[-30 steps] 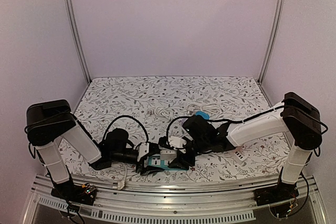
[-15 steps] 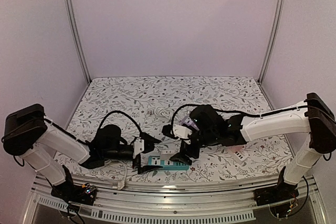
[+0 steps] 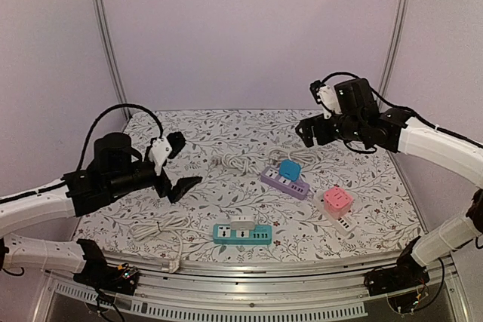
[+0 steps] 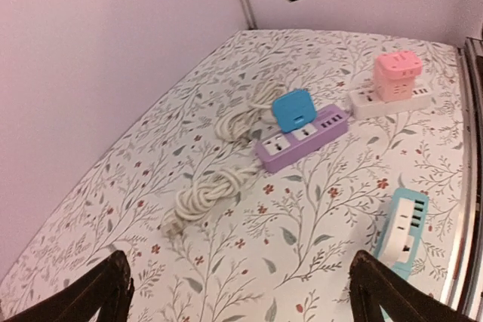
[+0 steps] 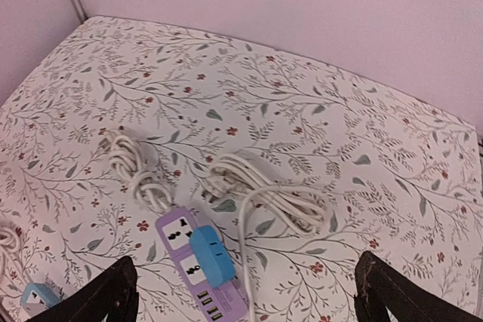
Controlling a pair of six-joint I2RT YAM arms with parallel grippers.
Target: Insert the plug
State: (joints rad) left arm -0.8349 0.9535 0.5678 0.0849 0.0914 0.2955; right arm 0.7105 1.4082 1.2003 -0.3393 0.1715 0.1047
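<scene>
2 wide-open tools, left tool [image 3: 180, 164] and right tool [image 3: 318, 132], hold nothing.

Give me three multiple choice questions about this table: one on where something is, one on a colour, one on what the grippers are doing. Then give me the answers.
1. Which power strip lies nearest the arms' bases? A) purple B) teal C) white
2. What colour is the plug block sitting on the purple strip? A) blue B) pink C) green
3. How do the left gripper and right gripper stand? A) both open and empty B) left shut on a cable C) right holding the pink cube

Answers:
1 B: the teal strip sits closest to the near edge.
2 A: the blue block stands on it.
3 A: both hover with jaws apart and nothing between them.
</scene>
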